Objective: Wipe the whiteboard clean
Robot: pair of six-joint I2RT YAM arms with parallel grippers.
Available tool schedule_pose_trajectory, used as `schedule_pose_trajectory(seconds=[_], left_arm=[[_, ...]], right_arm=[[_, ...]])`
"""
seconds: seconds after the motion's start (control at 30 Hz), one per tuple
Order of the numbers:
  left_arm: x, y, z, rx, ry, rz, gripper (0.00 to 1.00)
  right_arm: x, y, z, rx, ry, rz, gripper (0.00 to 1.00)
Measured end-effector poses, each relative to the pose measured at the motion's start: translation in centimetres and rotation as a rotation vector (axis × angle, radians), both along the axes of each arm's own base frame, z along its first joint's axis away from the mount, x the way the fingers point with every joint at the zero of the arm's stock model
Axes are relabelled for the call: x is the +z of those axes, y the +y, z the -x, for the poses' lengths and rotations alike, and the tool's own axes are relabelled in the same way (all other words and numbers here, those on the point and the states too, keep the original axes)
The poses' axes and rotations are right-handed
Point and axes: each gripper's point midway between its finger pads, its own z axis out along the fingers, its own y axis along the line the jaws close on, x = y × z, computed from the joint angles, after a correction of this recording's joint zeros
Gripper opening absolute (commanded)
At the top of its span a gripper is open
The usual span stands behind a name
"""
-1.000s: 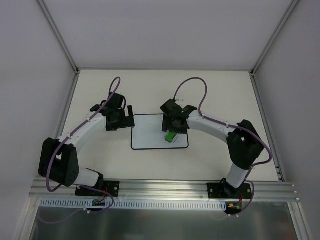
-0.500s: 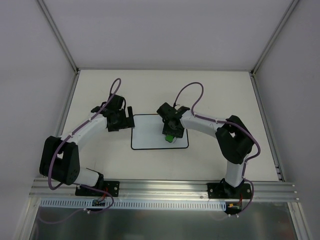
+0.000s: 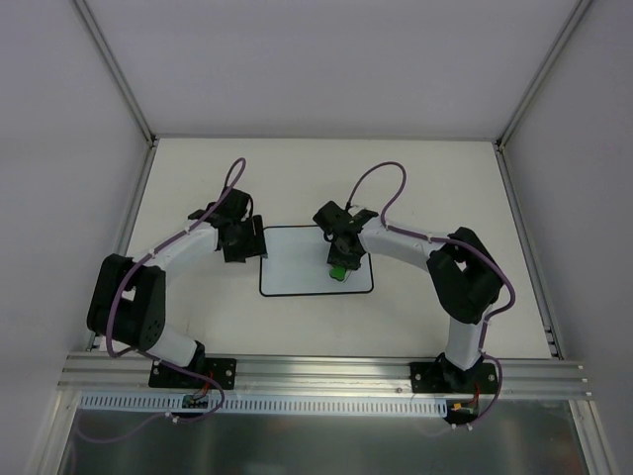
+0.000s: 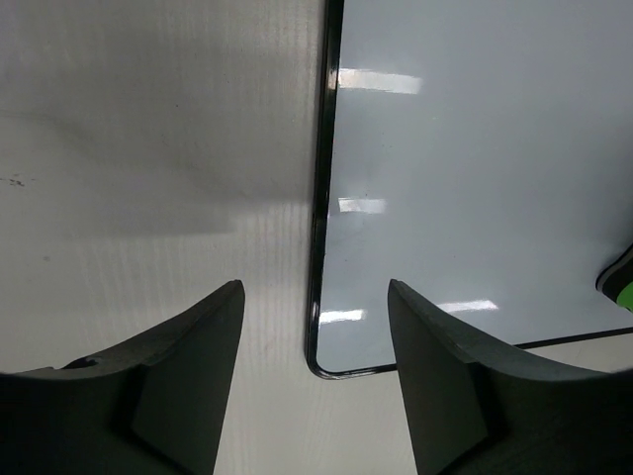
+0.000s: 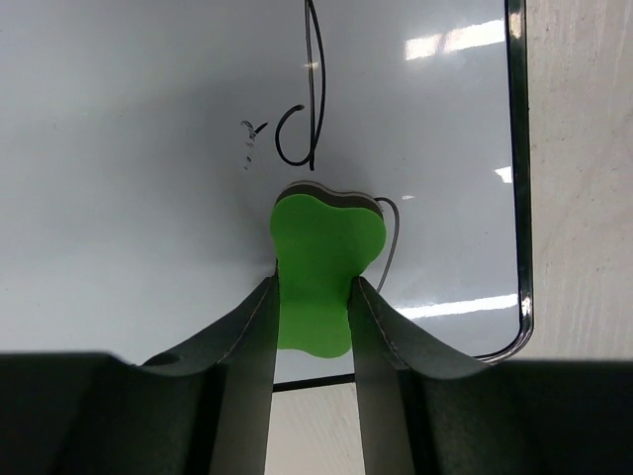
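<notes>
Two grippers reach in over a pale table. The whiteboard lies flat in the middle of the table, between them. The right gripper is squeezed tight on a small green eraser. The bottom of the eraser sits on the board, over on its right part. Just past the eraser there are some thin dark pen marks on the white. The left gripper is spread wide with nothing in it. It hangs at the left edge of the board near a corner. One finger is over the table and one is over the board, with the thin black rim running between them. I cannot tell if those fingers touch anything.
</notes>
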Motion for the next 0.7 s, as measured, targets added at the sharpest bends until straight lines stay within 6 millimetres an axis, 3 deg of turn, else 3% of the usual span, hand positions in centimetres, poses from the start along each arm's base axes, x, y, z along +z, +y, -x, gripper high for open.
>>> schedule_pose_trajectory(seconds=[0.23, 0.4, 0.7], left_arm=[[-1.5, -0.1, -0.1, 0.011, 0.038, -0.003, 0.40], [-2.6, -0.2, 0.1, 0.014, 0.069, -0.012, 0.35], [-3.8, -0.7, 0.2, 0.006, 0.093, -0.024, 0.13]], right_arm=[[0.0, 0.0, -0.1, 0.025, -0.009, 0.001, 0.33], [0.0, 0.0, -0.2, 0.043, -0.014, 0.004, 0.33], [0.0, 0.1, -0.3, 0.067, -0.016, 0.007, 0.33]])
